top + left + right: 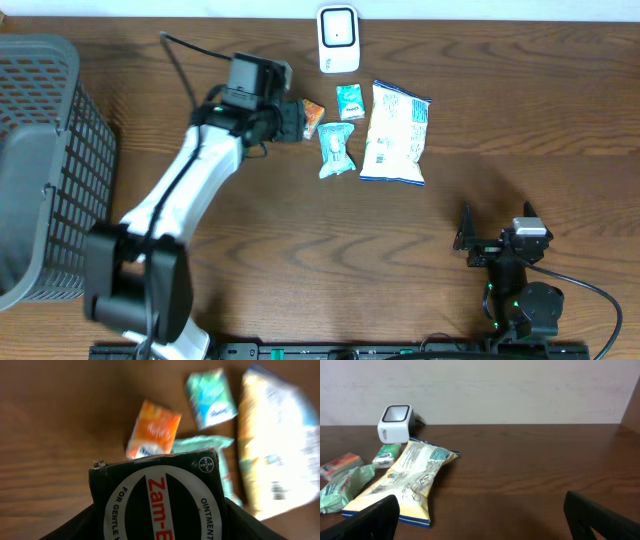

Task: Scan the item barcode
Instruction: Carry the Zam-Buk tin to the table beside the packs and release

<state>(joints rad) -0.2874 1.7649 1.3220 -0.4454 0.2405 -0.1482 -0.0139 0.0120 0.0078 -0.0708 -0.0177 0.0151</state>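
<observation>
The ointment box (pixel 160 495) is pinched by the left end effector (pixel 296 119) at 11 o'clock of the desk (pixel 300 260); its lettering is shown only by the left wrist view. The right end effector (pixel 482 517), at 5 o'clock, is spread wide.

The brown wooden surface (pixel 520 170) carries four soft packets in total. One is a large white, yellow and blue snack bag (pixel 395 132). Two are teal: one small flat teal sachet (pixel 350 101) and one longer crinkled teal pouch (pixel 335 150). One is a small orange packet (pixel 314 112). There is one black cardboard ointment box (pixel 160 495) with a white ring and red letters. There is one white square barcode scanner (pixel 338 38) and one grey plastic mesh basket (pixel 95 150). The robot arms are two: one white and black left arm (pixel 190 185) and one black right arm (pixel 520 290).
</observation>
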